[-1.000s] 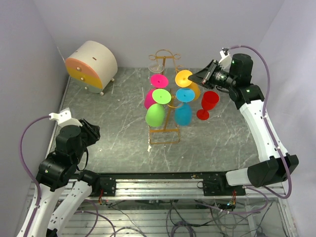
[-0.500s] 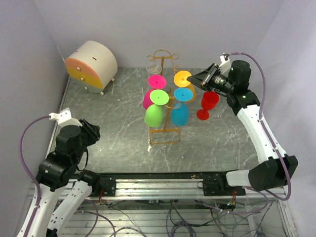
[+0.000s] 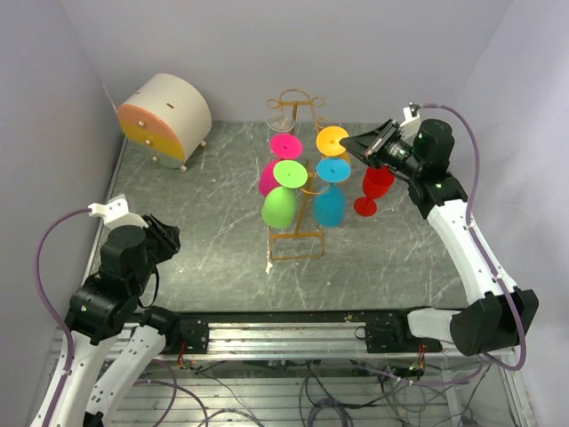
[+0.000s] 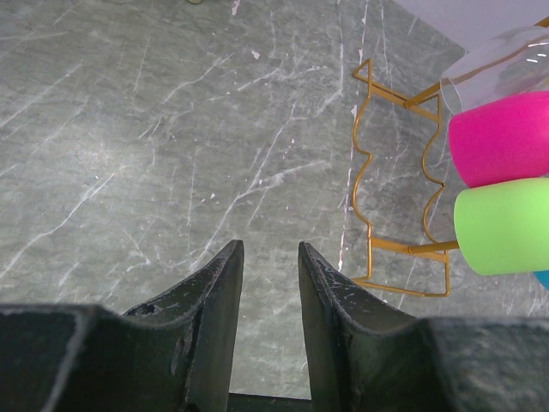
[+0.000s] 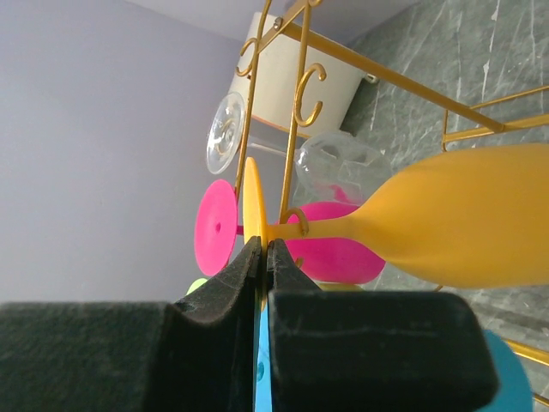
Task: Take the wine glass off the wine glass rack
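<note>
Two hands show: the right hand [image 5: 262,245] is pinched shut on the foot of the yellow wine glass [image 5: 463,227], which hangs on the wine glass rack [image 3: 295,234] in the middle of the bench [image 3: 196,222]; the left hand [image 4: 268,249] hangs half open, empty.

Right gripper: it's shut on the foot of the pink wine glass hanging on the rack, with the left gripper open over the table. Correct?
Not pink: the right wrist view shows the right gripper shut on the foot of the yellow wine glass hanging on the rack. The left gripper is open over the table.
</note>
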